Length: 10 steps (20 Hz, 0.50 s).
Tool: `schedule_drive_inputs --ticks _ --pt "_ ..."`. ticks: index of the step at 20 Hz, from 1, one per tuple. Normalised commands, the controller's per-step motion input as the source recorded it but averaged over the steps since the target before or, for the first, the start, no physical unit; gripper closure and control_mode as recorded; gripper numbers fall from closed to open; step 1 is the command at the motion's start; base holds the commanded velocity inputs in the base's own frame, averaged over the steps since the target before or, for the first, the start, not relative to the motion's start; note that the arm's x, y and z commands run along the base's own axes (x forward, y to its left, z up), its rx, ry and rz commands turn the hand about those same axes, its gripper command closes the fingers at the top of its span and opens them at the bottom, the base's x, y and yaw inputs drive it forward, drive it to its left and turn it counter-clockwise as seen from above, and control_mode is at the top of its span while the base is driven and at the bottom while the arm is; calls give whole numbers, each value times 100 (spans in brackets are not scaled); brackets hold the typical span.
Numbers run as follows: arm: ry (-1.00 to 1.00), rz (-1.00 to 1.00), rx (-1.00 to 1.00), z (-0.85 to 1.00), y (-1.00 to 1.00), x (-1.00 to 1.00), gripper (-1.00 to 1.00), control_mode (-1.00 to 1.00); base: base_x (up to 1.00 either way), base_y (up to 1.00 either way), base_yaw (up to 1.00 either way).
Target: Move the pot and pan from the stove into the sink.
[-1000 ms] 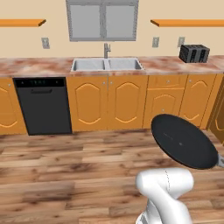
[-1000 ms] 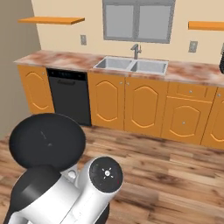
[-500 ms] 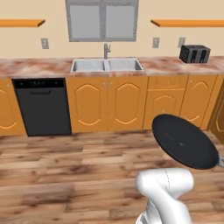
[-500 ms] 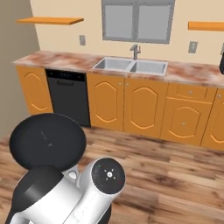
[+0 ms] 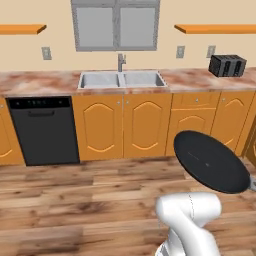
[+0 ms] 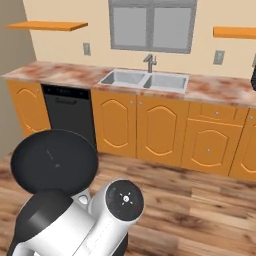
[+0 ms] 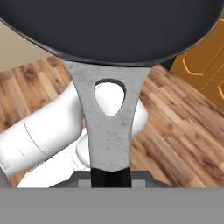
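Pan (image 5: 211,161), one only, hangs in the air above the wooden floor (image 5: 75,210) at the right middle of the left base view; in the right base view the same black disc sits at the lower left, just above the arm's white and dark joints. In the hand view its dark bowl spans the top of the frame and its grey handle (image 7: 109,127), pierced by one oval hole, runs straight down to the bottom centre, where the fingers are clenched on its end. One sink (image 5: 122,79) with two basins and one faucet (image 5: 120,62) sits in the marbled counter (image 5: 35,82) at the upper centre of the left base view, well apart from the pan. One black dishwasher (image 5: 44,130) stands under the counter at the left, one dark toaster (image 5: 227,65) rests on the counter at the upper right, and two orange shelves flank one window (image 5: 116,25).
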Motion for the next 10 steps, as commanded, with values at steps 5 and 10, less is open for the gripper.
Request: schedule_drive_inputs --ticks 5,10 --pt "0 0 0 0 0 0 100 100 70 21 -4" --pt "0 0 0 0 0 0 100 100 71 24 -5"
